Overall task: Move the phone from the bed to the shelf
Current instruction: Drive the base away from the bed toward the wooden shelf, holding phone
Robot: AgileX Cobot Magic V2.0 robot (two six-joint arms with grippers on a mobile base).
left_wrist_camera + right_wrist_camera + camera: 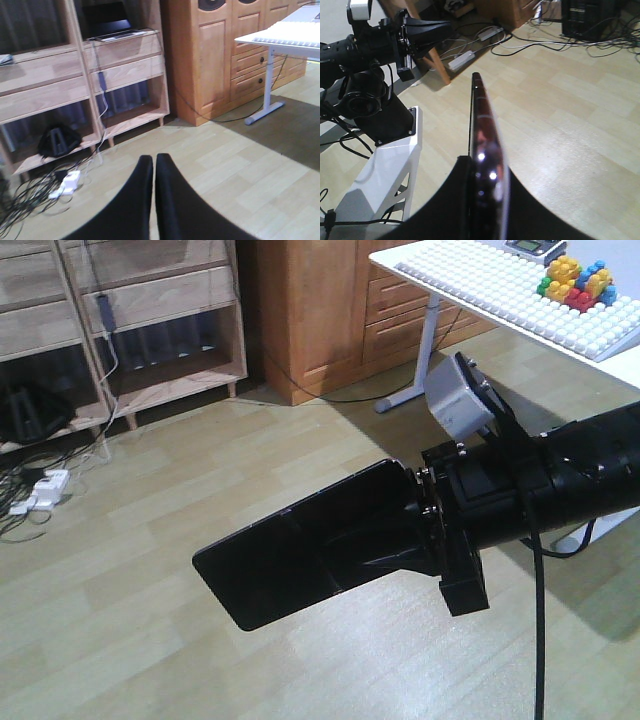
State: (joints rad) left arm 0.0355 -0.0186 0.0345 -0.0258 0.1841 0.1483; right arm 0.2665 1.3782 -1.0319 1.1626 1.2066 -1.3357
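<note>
While clamped in the right claw [484, 165], the thin glossy black smartphone [300, 550] hangs above the pale plank floor [150, 660].
On the other arm, the left claw [154, 167] is pressed together; the light natural-wood shelf [120, 70] stands far left, well apart.

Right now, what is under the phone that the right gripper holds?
Only light wood-pattern floor shows below the phone, which the right gripper holds in the air. The floor patch directly behind the phone is covered from view.
</note>
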